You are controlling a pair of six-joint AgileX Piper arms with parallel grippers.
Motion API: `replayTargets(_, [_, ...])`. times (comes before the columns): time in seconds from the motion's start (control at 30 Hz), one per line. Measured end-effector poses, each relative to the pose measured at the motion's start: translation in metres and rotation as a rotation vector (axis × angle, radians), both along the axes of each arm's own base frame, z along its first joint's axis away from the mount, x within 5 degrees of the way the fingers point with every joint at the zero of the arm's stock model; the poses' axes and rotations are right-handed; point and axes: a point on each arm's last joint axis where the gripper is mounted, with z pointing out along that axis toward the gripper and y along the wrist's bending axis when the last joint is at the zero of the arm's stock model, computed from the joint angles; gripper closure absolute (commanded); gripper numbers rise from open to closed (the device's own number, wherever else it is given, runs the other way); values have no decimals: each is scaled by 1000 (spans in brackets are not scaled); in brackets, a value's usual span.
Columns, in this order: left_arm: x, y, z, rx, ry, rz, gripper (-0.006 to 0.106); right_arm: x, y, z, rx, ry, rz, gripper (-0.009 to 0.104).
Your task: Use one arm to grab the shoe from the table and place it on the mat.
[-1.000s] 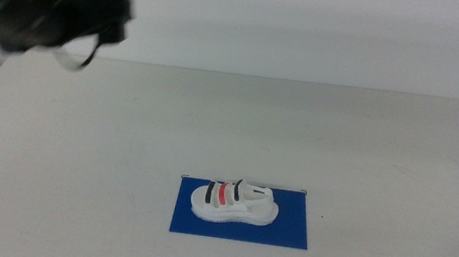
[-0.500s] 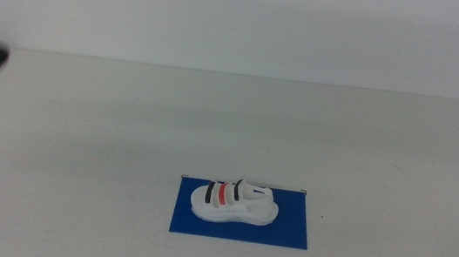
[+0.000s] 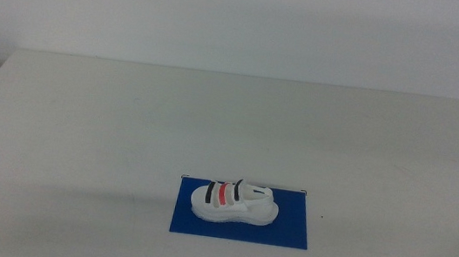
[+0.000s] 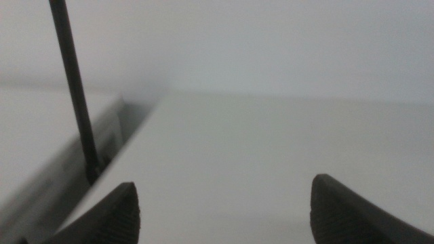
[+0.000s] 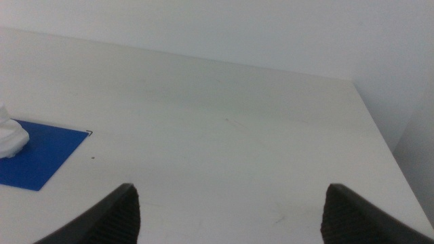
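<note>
Currently shoe (image 3: 233,204) resting on mat (image 3: 287,232), tabletop (image 3: 213,118) bearing both; light, rigid sole, gripping across straps advisable. Left gripper (image 4: 224,210), right gripper (image 5: 227,213): jaws spread, holding nothing.

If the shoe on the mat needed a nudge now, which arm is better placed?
Probably the right. Its wrist view shows the mat and the shoe ahead of its open gripper. The left gripper, also open, sees only bare table by its edge.
</note>
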Motion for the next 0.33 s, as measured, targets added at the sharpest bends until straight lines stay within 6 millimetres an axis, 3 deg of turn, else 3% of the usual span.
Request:
replayTargets(0.1, [1, -1, -12, -41, 24, -4, 16, 0, 0, 0, 0, 0, 0, 17])
replayTargets(0.33, [1, -1, -13, -79, 12, -8, 16, 0, 0, 0, 0, 0, 0, 17])
